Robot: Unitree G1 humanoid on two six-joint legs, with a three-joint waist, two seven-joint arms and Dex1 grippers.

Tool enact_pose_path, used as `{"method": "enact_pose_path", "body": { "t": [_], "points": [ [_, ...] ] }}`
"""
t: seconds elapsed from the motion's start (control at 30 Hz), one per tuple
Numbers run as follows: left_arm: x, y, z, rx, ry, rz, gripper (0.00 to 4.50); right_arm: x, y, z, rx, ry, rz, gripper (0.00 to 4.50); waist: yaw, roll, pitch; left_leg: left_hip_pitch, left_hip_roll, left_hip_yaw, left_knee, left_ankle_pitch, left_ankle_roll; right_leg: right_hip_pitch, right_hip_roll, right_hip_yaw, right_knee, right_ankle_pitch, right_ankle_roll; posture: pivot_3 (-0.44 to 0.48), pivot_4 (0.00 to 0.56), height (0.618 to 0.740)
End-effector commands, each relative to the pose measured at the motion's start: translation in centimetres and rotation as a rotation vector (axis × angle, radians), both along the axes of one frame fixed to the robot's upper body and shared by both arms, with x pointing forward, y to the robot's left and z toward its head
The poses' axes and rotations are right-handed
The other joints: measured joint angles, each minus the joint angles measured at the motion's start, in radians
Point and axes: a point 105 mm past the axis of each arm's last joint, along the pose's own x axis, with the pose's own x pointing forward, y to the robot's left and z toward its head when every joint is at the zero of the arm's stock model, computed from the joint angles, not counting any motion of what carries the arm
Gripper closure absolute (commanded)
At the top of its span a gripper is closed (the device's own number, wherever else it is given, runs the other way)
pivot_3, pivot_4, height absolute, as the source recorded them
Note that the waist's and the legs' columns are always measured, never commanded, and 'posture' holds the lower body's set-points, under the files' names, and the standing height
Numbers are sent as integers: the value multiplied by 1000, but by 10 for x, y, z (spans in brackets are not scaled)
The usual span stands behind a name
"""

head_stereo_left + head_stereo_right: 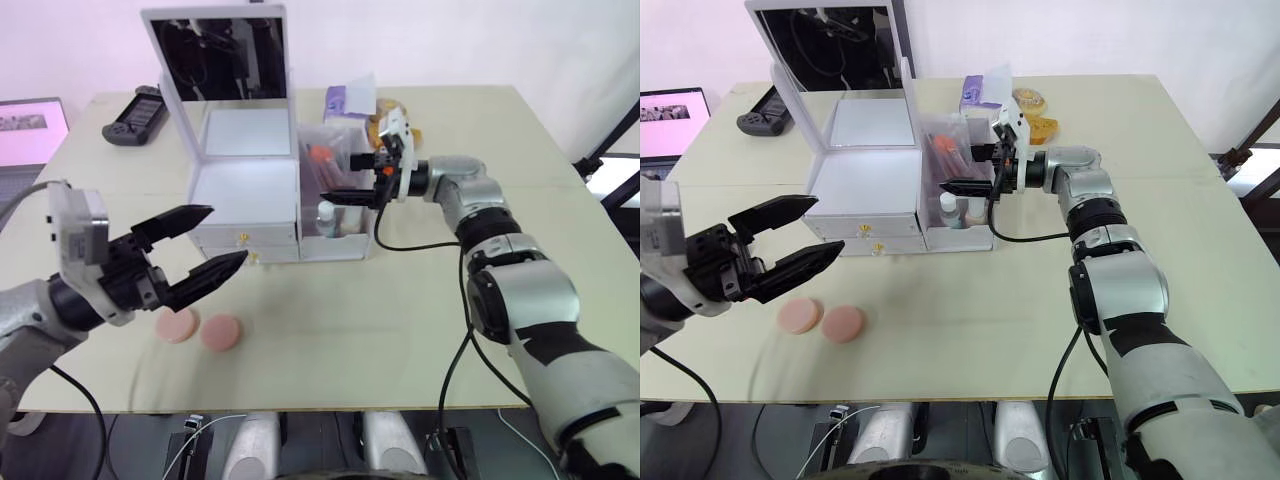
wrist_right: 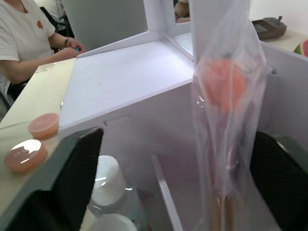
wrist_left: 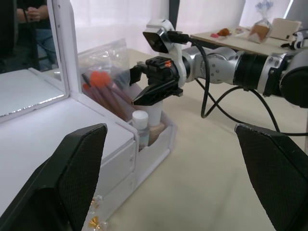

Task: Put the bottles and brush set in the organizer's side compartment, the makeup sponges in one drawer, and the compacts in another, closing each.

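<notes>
Right arm stretched out level across the tabletop (image 1: 420, 330), right tool (image 1: 352, 178) spread open over the organizer's (image 1: 248, 195) side compartment, gripping nothing. Brush set (image 2: 224, 125) in its bag and bottles (image 1: 326, 214) stand inside that compartment. Left arm raised near the front-left edge, left tool (image 1: 200, 245) wide open, empty, above two compacts (image 1: 200, 328) lying by the front edge. Drawers shut.
</notes>
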Motion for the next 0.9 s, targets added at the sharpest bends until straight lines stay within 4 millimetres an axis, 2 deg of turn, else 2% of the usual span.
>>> {"method": "enact_pose_path", "body": {
  "t": [0.03,0.33,0.47,0.67,0.8,0.87,0.9],
  "points": [
    [-2,-3,5,-2,-36,-10,0,1,0,22,35,-64,-3,22,0,0,0,0,0,0,0,0,0,0,0,0,0,0,0,0,150,740],
    [-1,-4,4,-7,-29,-20,0,1,-3,47,118,-105,-7,22,1,0,0,0,1,0,-1,0,0,-1,0,0,0,0,0,0,150,740],
    [-1,-5,4,-10,-28,-25,0,-1,-9,63,168,-112,-5,22,1,0,0,0,1,0,-1,0,0,-1,1,0,0,0,0,0,150,740],
    [0,-4,3,-11,-25,-29,0,-3,-17,74,183,-132,-15,22,2,0,0,0,1,0,-2,0,0,-1,1,0,-1,0,0,0,150,740],
    [0,-4,3,-9,-24,-31,0,-13,-18,80,138,-149,28,22,2,0,0,0,2,0,-2,0,0,-1,2,0,0,0,0,0,150,740],
    [1,-3,3,-6,-26,-26,0,-29,-11,77,37,-164,93,22,4,0,0,-1,3,0,-2,0,0,-1,3,0,-1,0,0,0,150,740],
    [2,-1,3,-4,-28,-21,0,-33,-7,72,-45,-189,85,268,4,0,0,-1,4,0,-2,0,0,-1,3,0,-1,0,0,0,150,740]
  ]
}}
